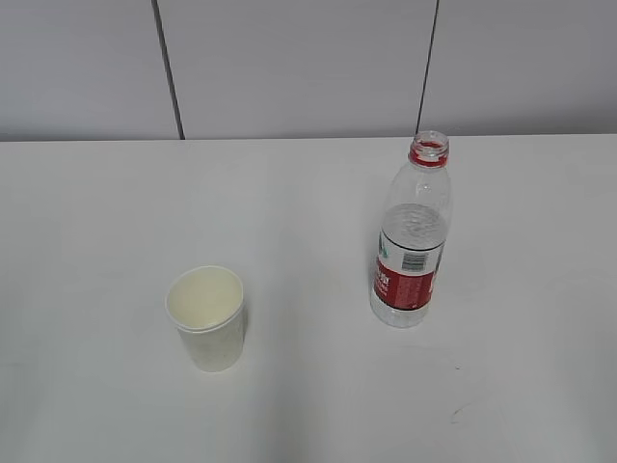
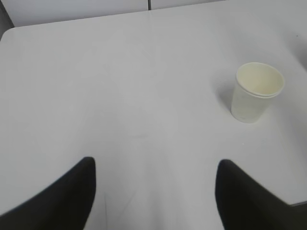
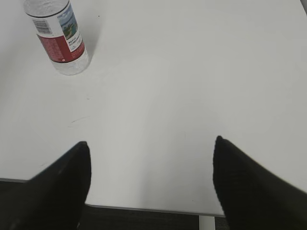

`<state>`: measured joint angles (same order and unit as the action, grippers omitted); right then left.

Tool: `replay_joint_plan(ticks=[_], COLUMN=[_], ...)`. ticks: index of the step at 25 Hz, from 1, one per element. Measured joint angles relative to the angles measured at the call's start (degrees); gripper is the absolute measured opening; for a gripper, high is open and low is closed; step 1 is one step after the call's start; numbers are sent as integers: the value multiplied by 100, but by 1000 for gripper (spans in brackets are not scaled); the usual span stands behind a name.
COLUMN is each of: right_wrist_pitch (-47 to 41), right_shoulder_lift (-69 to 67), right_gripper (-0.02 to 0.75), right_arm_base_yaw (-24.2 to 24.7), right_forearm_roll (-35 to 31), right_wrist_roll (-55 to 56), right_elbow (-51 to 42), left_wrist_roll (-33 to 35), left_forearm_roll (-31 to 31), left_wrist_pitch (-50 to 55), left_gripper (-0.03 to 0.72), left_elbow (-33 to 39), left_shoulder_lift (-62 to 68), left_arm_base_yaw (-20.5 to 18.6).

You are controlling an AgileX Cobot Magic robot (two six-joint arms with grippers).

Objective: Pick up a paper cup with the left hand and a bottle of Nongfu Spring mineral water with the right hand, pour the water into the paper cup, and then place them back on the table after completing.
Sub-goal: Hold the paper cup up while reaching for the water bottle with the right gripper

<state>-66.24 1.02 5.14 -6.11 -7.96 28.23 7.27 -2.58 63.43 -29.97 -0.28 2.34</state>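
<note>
The left hand [image 2: 153,191] hangs above the table [image 2: 120,96] with its two dark fingers [image 2: 67,196] spread wide and nothing between them; the right hand [image 3: 151,184] is the same, fingers [image 3: 254,187] far apart and empty, poised near the table's front edge; neither shows in the exterior view, so both seem well back from the work. The step in hand looks like the first reach, and to do it well each hand should go in level and low, the left closing gently round the middle of the cup's wall so the thin paper does not crush, the right closing on the bottle's labelled waist, below the open neck, so it stays upright and spills nothing. In the left wrist view the cup [image 2: 256,91] stands upright at about two o'clock from the hand, well apart from it; in the right wrist view the bottle [image 3: 60,36] stands at about eleven o'clock, also well apart. In the exterior view the bottle sits at roughly two o'clock from the cup, uncapped, with water [image 1: 413,241] filling about the lower two thirds.
</note>
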Motion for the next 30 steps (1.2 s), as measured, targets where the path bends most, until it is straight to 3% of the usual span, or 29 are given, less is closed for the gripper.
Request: replay_joint_plan(ticks=[30], right_wrist_pitch=[0], right_shoulder_lift=[0], right_gripper=[587], right_arm_base_yaw=[0], right_forearm_roll=[0], right_wrist_roll=[0], right_elbow=[0], left_wrist_roll=[0], left_forearm_roll=[0], left_wrist_pitch=[0], left_gripper=[481], left_elbow=[0], left_shoulder_lift=[0], left_arm_base_yaw=[0])
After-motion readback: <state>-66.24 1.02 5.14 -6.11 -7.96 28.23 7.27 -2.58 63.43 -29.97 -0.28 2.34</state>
